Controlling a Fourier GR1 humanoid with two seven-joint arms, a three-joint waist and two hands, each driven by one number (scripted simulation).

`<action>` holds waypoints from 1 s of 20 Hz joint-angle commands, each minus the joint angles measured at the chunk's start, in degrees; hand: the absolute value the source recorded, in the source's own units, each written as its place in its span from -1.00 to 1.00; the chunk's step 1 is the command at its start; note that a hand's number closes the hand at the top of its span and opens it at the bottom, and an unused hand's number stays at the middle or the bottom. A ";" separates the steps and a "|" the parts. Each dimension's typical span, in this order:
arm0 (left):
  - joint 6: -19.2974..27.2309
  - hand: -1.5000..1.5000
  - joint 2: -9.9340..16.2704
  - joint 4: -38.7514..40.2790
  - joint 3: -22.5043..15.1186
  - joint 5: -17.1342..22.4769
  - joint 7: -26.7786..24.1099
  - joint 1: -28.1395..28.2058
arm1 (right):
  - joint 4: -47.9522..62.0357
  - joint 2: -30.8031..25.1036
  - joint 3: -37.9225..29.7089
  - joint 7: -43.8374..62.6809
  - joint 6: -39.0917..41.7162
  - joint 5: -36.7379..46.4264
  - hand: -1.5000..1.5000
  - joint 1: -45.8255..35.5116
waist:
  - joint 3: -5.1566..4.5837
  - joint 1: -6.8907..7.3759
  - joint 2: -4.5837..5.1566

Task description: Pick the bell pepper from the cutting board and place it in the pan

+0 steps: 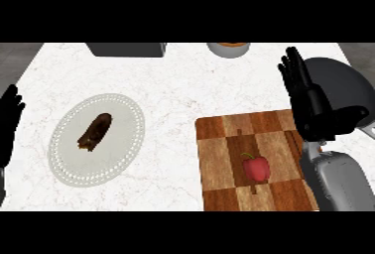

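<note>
I see the bell pepper (256, 168) lying on the cutting board (219, 144), long axis up-down in view, stem toward the far side. My right hand (302, 87) hovers open, fingers straight, before the pan (344, 82). Left hand (10, 119) rests open at the left edge.

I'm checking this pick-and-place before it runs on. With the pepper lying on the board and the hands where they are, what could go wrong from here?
1. The right robot hand hovers open above the dark grey pan, well away from the red bell pepper; reaching back may sweep the forearm across the wooden cutting board.
2. The pepper lies on its side and might roll when pinched.
3. The hand hides part of the pan, so placement is harder to judge.
</note>
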 commanded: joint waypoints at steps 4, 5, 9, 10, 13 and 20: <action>-2.61 0.00 -8.94 -8.14 -6.59 1.69 -5.23 -1.80 | -5.83 -3.09 8.19 -4.37 19.07 -6.13 1.00 -2.76 | -0.55 -1.37 1.14; -3.93 0.00 -11.58 -9.15 -9.11 2.13 -7.13 -1.88 | -5.21 -3.20 10.17 -5.58 22.44 -6.82 1.00 -4.14 | -0.59 -0.74 1.44; -3.74 0.00 -18.71 -12.00 -15.09 2.16 -9.04 0.96 | -6.00 -14.64 3.73 -11.80 21.50 0.10 -1.00 5.31 | -0.47 -3.03 1.24; -3.25 0.00 -18.71 -13.92 -15.94 1.72 -8.16 3.28 | -8.46 -17.67 1.87 -13.01 25.58 -2.84 -1.00 7.14 | -0.46 -2.59 1.12; -2.81 0.00 -21.33 -8.93 -17.66 -0.27 -12.07 3.00 | -7.93 -25.06 0.24 -22.55 34.19 -2.09 -1.00 12.60 | -0.49 -3.16 1.44; -3.76 0.00 -20.66 -12.88 -17.12 -1.12 -9.35 2.74 | -11.25 -29.38 -1.56 -23.00 34.02 8.11 -1.00 10.45 | -0.56 -1.54 1.41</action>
